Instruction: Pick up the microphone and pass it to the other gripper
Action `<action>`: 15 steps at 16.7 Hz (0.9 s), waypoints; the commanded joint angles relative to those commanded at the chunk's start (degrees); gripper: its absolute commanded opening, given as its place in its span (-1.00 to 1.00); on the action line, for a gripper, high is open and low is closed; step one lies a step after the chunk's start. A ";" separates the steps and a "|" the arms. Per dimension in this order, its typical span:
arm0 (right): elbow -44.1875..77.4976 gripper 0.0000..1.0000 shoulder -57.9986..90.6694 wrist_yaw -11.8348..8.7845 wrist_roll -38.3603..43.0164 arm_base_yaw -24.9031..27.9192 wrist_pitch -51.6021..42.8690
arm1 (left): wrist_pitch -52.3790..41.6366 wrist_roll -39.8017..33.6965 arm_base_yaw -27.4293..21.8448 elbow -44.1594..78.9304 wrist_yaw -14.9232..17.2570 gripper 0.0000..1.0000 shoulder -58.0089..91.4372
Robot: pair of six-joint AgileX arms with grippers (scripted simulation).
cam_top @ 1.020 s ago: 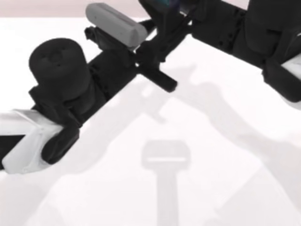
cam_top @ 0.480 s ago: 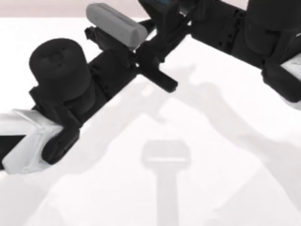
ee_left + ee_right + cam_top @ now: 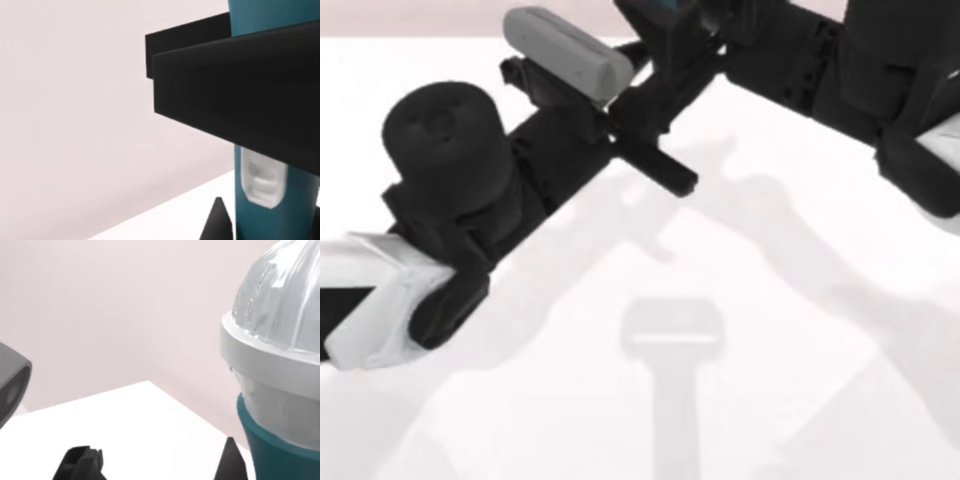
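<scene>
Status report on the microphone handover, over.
Left hand and right hand meet at the top view's top centre. Microphone aloft between them, right hand across its teal handle. Grips unreadable. Nothing in the way.

Microphone (image 3: 272, 200) between both tools, above table (image 3: 520, 400) far edge.

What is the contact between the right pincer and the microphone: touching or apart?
Touching. The left wrist view shows the right pincer with one black finger in front of the microphone and one behind its teal handle, no gap showing.
</scene>
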 joint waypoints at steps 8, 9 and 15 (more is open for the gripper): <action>0.00 -1.00 0.00 0.00 0.00 0.00 0.00 | 0.00 0.00 0.00 0.00 0.00 1.00 0.00; 0.00 -1.00 0.00 0.00 0.00 0.00 0.00 | 0.00 0.00 0.00 0.00 0.00 1.00 0.00; 0.00 -1.00 0.00 0.00 0.00 0.00 0.00 | 0.00 0.00 0.00 0.00 0.00 1.00 0.00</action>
